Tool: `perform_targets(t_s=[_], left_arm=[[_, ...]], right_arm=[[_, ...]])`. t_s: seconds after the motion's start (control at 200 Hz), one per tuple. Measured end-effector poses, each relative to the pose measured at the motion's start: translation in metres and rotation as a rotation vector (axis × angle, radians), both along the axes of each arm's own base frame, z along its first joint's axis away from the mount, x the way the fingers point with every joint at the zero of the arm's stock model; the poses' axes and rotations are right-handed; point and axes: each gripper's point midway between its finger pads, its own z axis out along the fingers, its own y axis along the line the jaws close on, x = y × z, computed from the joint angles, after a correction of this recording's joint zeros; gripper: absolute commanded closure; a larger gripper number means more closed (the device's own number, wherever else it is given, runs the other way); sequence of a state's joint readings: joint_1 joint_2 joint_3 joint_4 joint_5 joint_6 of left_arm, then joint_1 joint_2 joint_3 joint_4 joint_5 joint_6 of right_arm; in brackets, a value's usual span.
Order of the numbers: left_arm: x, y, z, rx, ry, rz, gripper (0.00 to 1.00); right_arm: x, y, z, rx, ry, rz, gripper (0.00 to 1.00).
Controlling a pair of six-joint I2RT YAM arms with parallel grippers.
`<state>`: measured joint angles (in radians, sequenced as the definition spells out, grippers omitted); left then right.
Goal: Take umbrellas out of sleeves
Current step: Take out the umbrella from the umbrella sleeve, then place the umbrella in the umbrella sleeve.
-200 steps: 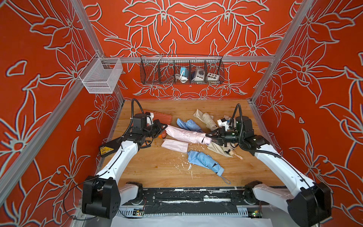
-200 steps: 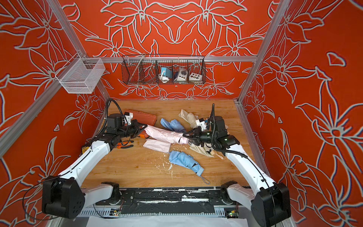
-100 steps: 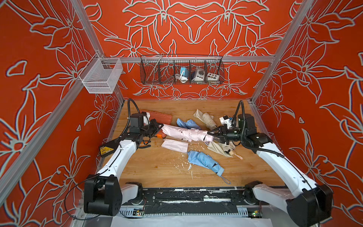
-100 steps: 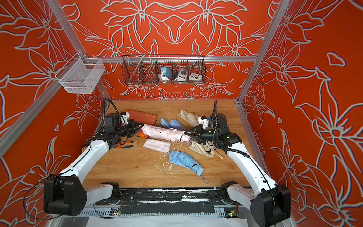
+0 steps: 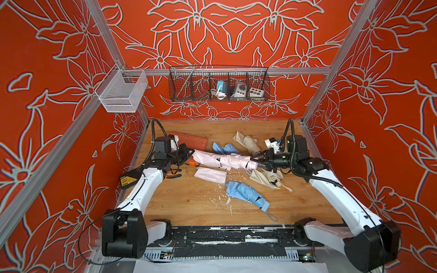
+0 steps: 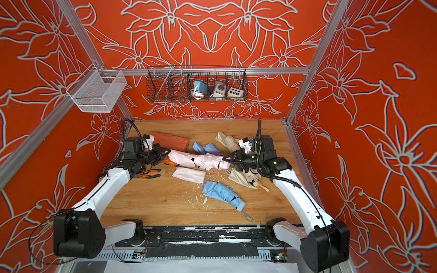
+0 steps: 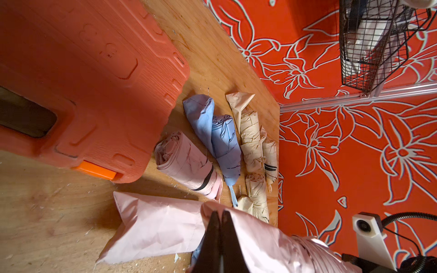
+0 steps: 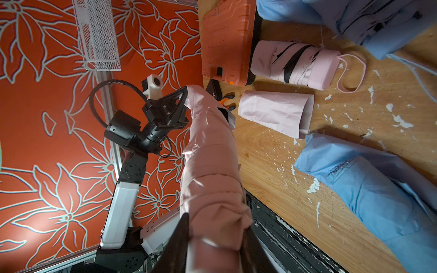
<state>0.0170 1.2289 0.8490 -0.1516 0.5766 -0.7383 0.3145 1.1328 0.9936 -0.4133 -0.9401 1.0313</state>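
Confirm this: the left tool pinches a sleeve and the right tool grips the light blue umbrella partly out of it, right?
Wrong colour. The left tool pinches the sleeve and the right tool grips the umbrella partly out of it, but it is pale pink, not light blue; both top views show it.

central umbrella (image 5: 233, 161) crosswise | loose sleeve (image 5: 210, 175) just before it | case (image 5: 189, 141) behind, left
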Motion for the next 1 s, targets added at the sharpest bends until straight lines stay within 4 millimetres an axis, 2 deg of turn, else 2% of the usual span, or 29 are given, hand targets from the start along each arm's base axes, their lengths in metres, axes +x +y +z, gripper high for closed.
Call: perform_targets(t_s=[0.22, 0.405, 0.696, 1.001], left_arm=[[-0.004, 0.000, -0.005, 0.009, 0.014, -0.009, 1.00], [-0.021, -0.004, -0.022, 0.003, 0.055, -0.025, 1.00], [-0.047, -0.021, -0.025, 0.009, 0.067, -0.082, 1.00], [-0.081, -0.048, -0.043, -0.086, 0.142, -0.153, 1.00]], right_arm=[[0.012, 0.000, 0.035, -0.001, -0.088, 0.002, 0.98], [0.021, 0.003, 0.058, 0.005, -0.146, 0.008, 0.98], [0.027, 0.009, 0.053, 0.005, -0.130, 0.020, 0.98], [0.026, 0.022, 0.052, 0.025, -0.140, 0.053, 0.98]])
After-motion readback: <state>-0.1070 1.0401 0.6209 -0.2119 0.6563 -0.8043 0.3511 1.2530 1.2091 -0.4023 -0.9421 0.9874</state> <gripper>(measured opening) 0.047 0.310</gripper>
